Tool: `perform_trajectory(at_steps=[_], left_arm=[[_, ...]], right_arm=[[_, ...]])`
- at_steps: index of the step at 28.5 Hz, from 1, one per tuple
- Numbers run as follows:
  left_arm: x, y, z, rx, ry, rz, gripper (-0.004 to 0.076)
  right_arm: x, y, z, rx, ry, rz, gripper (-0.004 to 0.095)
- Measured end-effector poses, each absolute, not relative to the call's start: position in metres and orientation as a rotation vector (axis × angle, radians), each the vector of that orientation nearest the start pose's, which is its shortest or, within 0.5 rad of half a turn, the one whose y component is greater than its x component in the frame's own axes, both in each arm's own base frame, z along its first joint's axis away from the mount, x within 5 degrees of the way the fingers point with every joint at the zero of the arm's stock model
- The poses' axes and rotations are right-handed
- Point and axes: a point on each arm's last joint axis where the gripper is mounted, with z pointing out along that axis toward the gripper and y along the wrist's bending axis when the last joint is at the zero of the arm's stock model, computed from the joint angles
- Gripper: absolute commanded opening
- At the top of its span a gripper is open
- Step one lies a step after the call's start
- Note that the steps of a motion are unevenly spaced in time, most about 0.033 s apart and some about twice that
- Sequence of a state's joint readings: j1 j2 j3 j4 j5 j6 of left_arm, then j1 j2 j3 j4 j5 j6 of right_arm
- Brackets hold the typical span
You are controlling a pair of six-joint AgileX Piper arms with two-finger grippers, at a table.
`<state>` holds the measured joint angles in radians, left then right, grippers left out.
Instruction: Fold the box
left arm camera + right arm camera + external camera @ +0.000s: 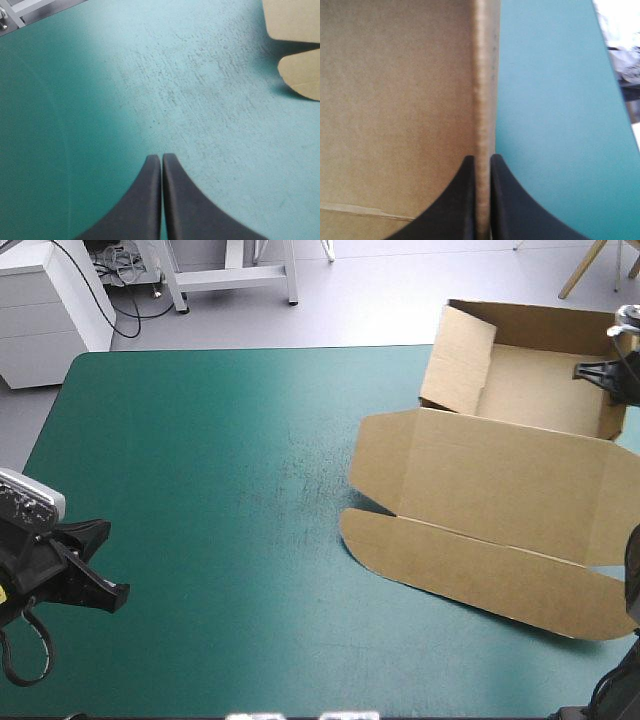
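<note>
The big brown cardboard box (500, 490) sits on the R side of the table w/ the teal-green cover (220, 470), and its far part is out by the far R corner. The far half is an open tray (545, 390) w/ its walls standing up. The lid (450, 475) lies flat on the cover on the near side. A long flap (480, 575) w/ round ends lies flat past the lid, nearest the robot. The right gripper (585, 370), w/ two black fingers like fins, is at the top edge of the tray's R wall. In the R wrist view the right gripper (481, 159) is nearly pressed together & is pinching that brown wall edge. The thin board runs straight ahead from between the fingers, w/ the inside of the box (395, 100) on one side & the teal-green cover (545, 125) on the other. The left gripper (112, 585) is well apart from the box, over the near L part of the table, w/ its tip aimed toward the box. In the L wrist view the left gripper (161, 157) is pressed together, tips touching, over the cover (200, 110). Well ahead of it & off to one side, two round brown corners of the box (300, 75) show. They are prob. the ends of the flaps, but only a bit is in view.
</note>
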<state>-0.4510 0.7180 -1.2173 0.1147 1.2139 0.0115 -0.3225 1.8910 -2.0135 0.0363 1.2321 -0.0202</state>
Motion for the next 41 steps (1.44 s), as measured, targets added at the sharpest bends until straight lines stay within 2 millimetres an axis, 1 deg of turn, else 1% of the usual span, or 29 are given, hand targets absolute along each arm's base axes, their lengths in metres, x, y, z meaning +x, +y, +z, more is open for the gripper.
perform_trajectory(at_steps=[1, 2, 3, 9, 12, 15, 16, 17, 19, 20, 21, 22, 24, 26, 28, 29, 30, 32, 35, 36, 37, 39, 41], left_arm=[[0.079, -0.027, 0.442, 0.487, 2.139, -0.107, -0.0010], [0.079, -0.027, 0.442, 0.487, 2.139, -0.107, -0.0010], [0.079, -0.027, 0.442, 0.487, 2.139, -0.108, -0.0010], [0.078, -0.027, 0.441, 0.489, 2.150, -0.108, -0.0010], [0.078, -0.027, 0.441, 0.490, 2.156, -0.107, -0.0010], [0.078, -0.027, 0.441, 0.491, 2.158, -0.107, -0.0010], [0.078, -0.027, 0.441, 0.491, 2.158, -0.107, -0.0010], [0.078, -0.027, 0.441, 0.491, 2.158, -0.107, -0.0010], [0.078, -0.027, 0.441, 0.491, 2.158, -0.107, -0.0010], [0.078, -0.027, 0.441, 0.491, 2.158, -0.107, -0.0010], [0.078, -0.027, 0.441, 0.491, 2.158, -0.107, -0.0010], [0.078, -0.027, 0.441, 0.491, 2.158, -0.107, -0.0010], [0.078, -0.027, 0.440, 0.491, 2.159, -0.106, -0.0010], [0.078, -0.027, 0.440, 0.491, 2.159, -0.108, -0.0010], [0.078, -0.027, 0.440, 0.492, 2.159, -0.111, -0.0010], [0.078, -0.027, 0.440, 0.492, 2.159, -0.111, -0.0010], [0.078, -0.027, 0.440, 0.492, 2.159, -0.111, -0.0010], [0.078, -0.027, 0.440, 0.490, 2.159, -0.112, -0.0010], [0.078, -0.027, 0.441, 0.489, 2.154, -0.111, -0.0010], [0.078, -0.028, 0.441, 0.489, 2.150, -0.114, -0.0010], [0.078, -0.028, 0.441, 0.487, 2.146, -0.118, -0.0010], [0.077, -0.028, 0.441, 0.476, 2.134, -0.137, -0.0010], [0.076, -0.028, 0.440, 0.462, 2.116, -0.156, -0.0010]], right_arm=[[0.387, -0.153, 0.370, 0.468, 2.563, -0.101, -0.0019], [0.385, -0.164, 0.367, 0.496, 2.564, -0.110, -0.0019], [0.382, -0.181, 0.361, 0.537, 2.566, -0.125, -0.0019], [0.378, -0.221, 0.340, 0.626, 2.574, -0.222, -0.0008], [0.376, -0.234, 0.331, 0.649, 2.597, -0.280, 0.0057], [0.374, -0.241, 0.327, 0.667, 2.606, -0.298, 0.0250], [0.373, -0.242, 0.326, 0.675, 2.606, -0.293, 0.0380], [0.373, -0.242, 0.325, 0.681, 2.612, -0.285, 0.0478], [0.372, -0.243, 0.324, 0.690, 2.625, -0.272, 0.0722], [0.371, -0.242, 0.323, 0.693, 2.635, -0.269, 0.0820], [0.371, -0.242, 0.323, 0.694, 2.641, -0.270, 0.0894], [0.370, -0.242, 0.322, 0.696, 2.646, -0.270, 0.0940], [0.370, -0.242, 0.322, 0.696, 2.649, -0.271, 0.0934], [0.369, -0.242, 0.324, 0.696, 2.646, -0.272, 0.0901], [0.367, -0.240, 0.330, 0.692, 2.633, -0.274, 0.0817], [0.364, -0.238, 0.336, 0.689, 2.619, -0.279, 0.0743], [0.362, -0.236, 0.343, 0.686, 2.604, -0.279, 0.0649], [0.353, -0.229, 0.363, 0.678, 2.554, -0.270, 0.0432], [0.338, -0.211, 0.398, 0.640, 2.464, -0.192, 0.0020], [0.333, -0.204, 0.410, 0.609, 2.435, -0.157, -0.0013], [0.329, -0.197, 0.419, 0.575, 2.414, -0.130, 0.0004], [0.322, -0.179, 0.438, 0.505, 2.363, -0.069, 0.0001], [0.318, -0.158, 0.451, 0.430, 2.338, -0.041, 0.0001]])
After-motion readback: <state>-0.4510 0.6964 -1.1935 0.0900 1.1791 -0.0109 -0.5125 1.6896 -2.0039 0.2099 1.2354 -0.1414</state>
